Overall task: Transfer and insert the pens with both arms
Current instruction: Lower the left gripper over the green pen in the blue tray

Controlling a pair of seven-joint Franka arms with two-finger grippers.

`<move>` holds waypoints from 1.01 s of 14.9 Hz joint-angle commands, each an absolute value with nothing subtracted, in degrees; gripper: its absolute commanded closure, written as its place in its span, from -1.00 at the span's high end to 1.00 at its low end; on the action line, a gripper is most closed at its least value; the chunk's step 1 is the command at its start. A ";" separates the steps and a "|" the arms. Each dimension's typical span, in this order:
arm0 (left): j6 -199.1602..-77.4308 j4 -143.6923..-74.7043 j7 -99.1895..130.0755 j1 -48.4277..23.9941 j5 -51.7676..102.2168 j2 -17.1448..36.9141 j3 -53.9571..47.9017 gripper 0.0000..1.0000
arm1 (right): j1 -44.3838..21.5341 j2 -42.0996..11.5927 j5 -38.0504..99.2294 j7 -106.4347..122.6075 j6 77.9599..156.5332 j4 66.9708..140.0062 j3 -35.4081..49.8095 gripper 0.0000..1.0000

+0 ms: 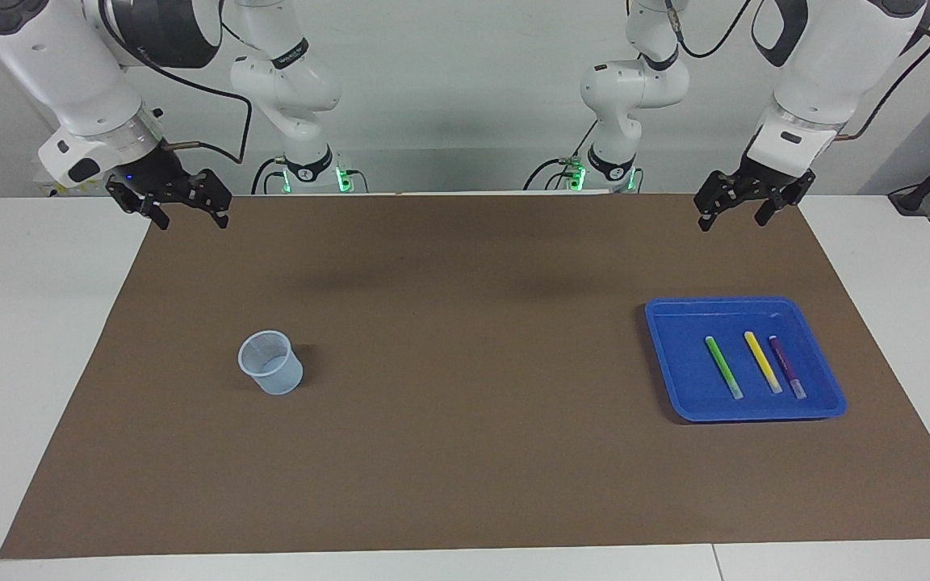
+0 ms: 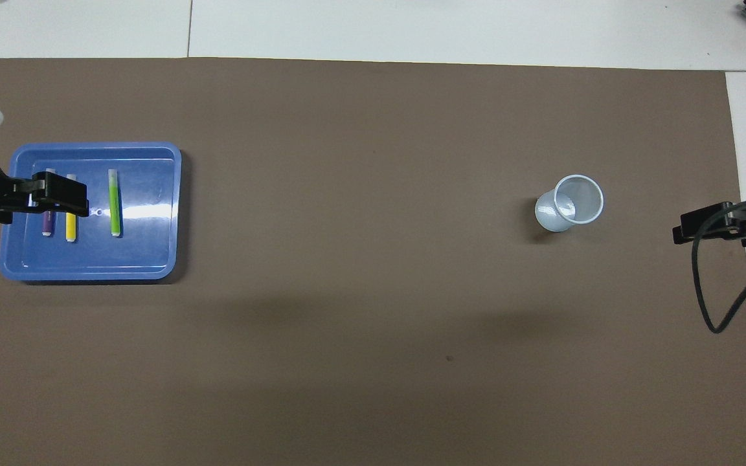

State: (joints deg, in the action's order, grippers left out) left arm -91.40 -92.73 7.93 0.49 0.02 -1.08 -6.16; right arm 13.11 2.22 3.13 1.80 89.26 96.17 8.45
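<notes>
None of the task appears to be done. All three slim pens lie side by side in the shallow blue plastic tray [image 1: 679, 355], at the left arm's end of the brown mat that covers the white desk [image 1: 45, 339]: the bright green pen [image 1: 723, 367], the yellow pen [image 1: 762, 362] and the dark purple pen [image 1: 786, 367], each with its pale cap at the end farther from the robots. They lie apart from one another, roughly parallel, the green one toward the middle of the desk and the purple one toward its end. The translucent pale blue plastic cup [image 1: 271, 363] stands upright on the mat toward the right arm's end, well apart from the tray, and nothing can be seen inside it. By that reading, every pick-up, every pass between the arms and every insertion into the cup is left to do.

The left claw [image 1: 746, 202] hangs in the air high above the tray. Its fingers are spread wide, holding nothing and touching nothing; in the overhead view it merely covers part of the purple and yellow pens. The right claw [image 1: 182, 203] hangs over the mat at the cup's end, likewise spread and empty, clear of the cup.
</notes>
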 commanded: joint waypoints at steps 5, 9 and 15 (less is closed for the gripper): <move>-105.89 -106.51 8.80 5.18 0.35 -5.89 -5.54 1.00 | 13.71 3.43 1.67 2.72 88.60 97.38 8.79 1.00; -109.85 -106.26 4.40 6.41 -0.17 -1.51 -5.45 1.00 | 13.71 3.43 1.67 2.64 88.51 97.38 8.79 1.00; -124.43 -106.08 3.87 8.26 -1.58 9.74 -5.45 1.00 | 13.71 3.52 1.67 2.72 88.51 97.38 8.79 1.00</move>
